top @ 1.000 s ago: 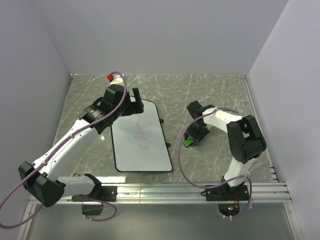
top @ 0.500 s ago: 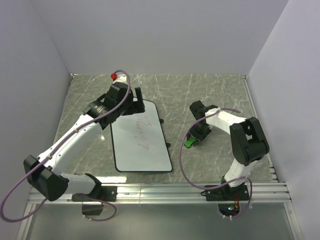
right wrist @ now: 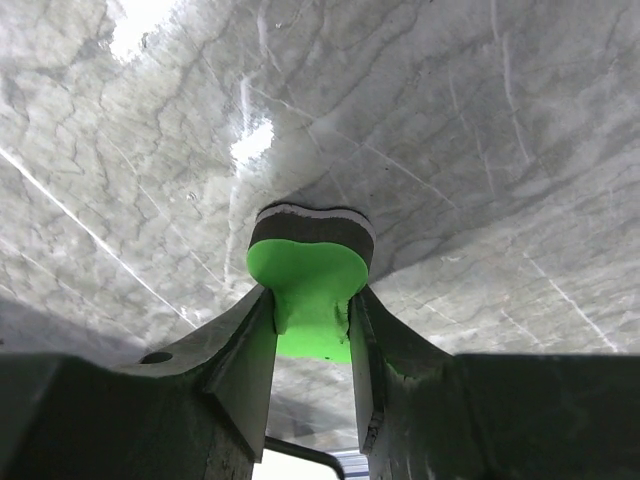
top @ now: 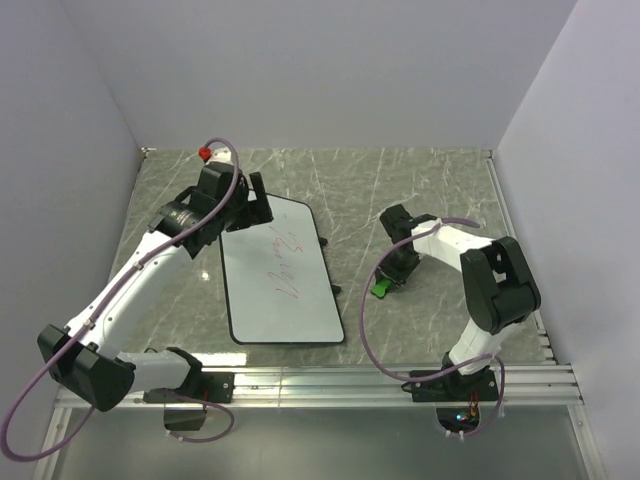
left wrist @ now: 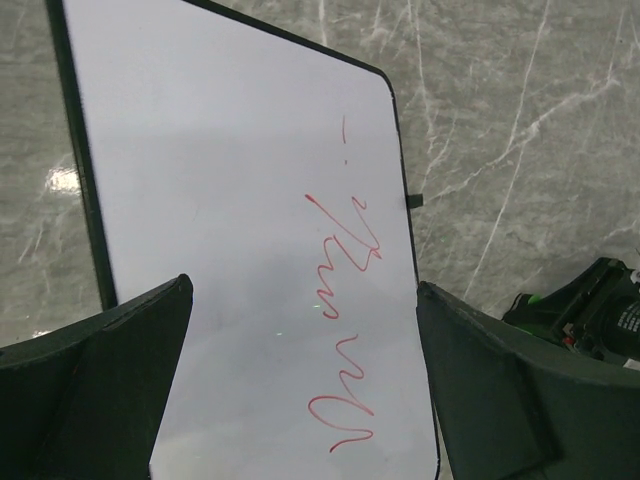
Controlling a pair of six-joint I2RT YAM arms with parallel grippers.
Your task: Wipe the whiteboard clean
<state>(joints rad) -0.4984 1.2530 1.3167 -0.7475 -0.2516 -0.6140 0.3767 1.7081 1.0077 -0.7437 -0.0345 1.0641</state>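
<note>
Large white rectangular whiteboard with thin black frame [top: 280,275] lying flat on grey marble tabletop [top: 420,190], left of centre. Red scribble [left wrist: 345,330] on its surface. Left fingers [left wrist: 110,380] spread wide, released, hovering above board's far end. Right fingers [right wrist: 240,370] clenched on small green foam eraser block [right wrist: 305,270], right of board, apart from it.

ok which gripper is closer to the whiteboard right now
Left. The left gripper hangs open over the far end of the whiteboard; the right gripper sits off to its right, shut on the green eraser.
</note>
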